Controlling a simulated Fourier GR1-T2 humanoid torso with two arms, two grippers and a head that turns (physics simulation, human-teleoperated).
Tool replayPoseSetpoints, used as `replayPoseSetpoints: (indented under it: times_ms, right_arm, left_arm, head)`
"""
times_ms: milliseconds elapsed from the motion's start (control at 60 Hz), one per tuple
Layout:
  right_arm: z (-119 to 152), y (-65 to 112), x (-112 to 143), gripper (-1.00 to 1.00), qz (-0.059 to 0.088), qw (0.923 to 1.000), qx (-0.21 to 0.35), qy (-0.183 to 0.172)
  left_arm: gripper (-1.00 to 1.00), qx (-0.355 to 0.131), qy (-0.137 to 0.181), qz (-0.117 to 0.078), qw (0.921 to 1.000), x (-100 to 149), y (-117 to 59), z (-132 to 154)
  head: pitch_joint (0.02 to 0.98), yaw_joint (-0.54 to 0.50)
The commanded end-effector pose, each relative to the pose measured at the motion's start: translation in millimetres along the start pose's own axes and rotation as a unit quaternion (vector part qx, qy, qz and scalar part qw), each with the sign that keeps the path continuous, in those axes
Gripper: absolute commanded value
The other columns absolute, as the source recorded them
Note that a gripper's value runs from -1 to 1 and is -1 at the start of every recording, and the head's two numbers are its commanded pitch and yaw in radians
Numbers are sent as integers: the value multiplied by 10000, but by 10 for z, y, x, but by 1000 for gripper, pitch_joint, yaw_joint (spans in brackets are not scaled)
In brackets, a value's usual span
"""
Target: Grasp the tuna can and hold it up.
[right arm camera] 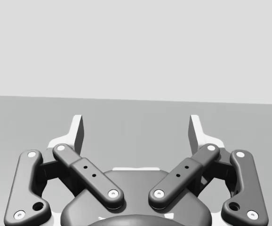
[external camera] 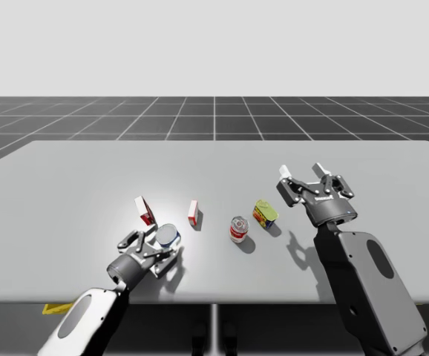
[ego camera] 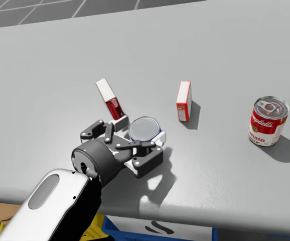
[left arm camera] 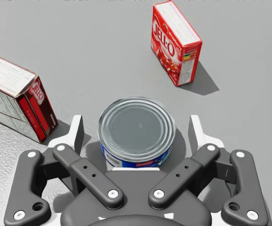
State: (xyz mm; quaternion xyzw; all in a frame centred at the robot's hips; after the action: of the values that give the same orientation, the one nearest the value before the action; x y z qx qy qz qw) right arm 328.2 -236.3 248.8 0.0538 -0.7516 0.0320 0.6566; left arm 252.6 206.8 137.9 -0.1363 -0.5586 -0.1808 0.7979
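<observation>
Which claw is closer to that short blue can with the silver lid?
Left. The short blue can sits between the open fingers of my left claw; my right claw hangs far off, past the green can.

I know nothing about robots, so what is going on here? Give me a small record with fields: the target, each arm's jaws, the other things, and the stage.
target: tuna can, upright on the table
left jaws: open, one on each side of the tuna can, with a gap on both sides
right jaws: open, holding nothing, held above the table
boxes: dark red box beside the left jaws; bright red box ahead of them
other cans: red-and-white can, yellow-green can
stage: tuna can not yet gripped or lifted
</observation>
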Motion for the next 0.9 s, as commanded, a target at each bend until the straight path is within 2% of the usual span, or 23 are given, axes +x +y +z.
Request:
replayPoseSetpoints:
  times_ms: [17, 317, 350, 367, 383, 400, 417, 550, 750, 900]
  right_arm:
    - [0, -10, 7, -1000, -2, 10000, -12, -10]
    - [-2, -11, 6, -1000, -2, 10000, -17, -13]
    - [-2, -13, 6, -1000, -2, 10000, -19, -14]
    - [-2, -14, 6, -1000, -1, 10000, -21, -15]
    - [-2, -15, 7, -1000, -1, 10000, -23, -17]
    - [-2, -15, 7, -1000, -2, 10000, -24, -17]
    - [-2, -15, 7, -1000, -1, 10000, -25, -18]
    - [0, -18, 9, -1000, -2, 10000, -33, -22]
    - [0, -26, 8, -1000, -10, 10000, -63, -12]
    - [1, -37, 10, -1000, -27, 10000, -77, -14]
  left_arm:
    - [-1000, 45, 62, -13, 10000, 4, -12, -109]
    - [-1000, 188, 202, -177, 9995, -79, 4, -198]
    - [-890, 188, 212, -175, 9994, -90, 2, -198]
    - [-183, 187, 213, -182, 9994, -96, 1, -197]
    - [288, 184, 224, -188, 9994, -101, 0, -197]
    - [870, 182, 228, -188, 9994, -102, 0, -198]
    - [941, 183, 231, -185, 9994, -104, -1, -197]
    - [1000, 129, 215, -174, 9995, -107, -28, -189]
    - [987, 83, 193, -135, 9997, -108, -42, -189]
    - [1000, 73, 198, -148, 9997, -122, -52, -192]
  head:
    - [872, 260]
    - [866, 262]
    - [864, 262]
    - [863, 262]
    - [863, 262]
    - [862, 262]
    - [861, 262]
    - [814, 262]
    - [613, 269]
    - [516, 275]
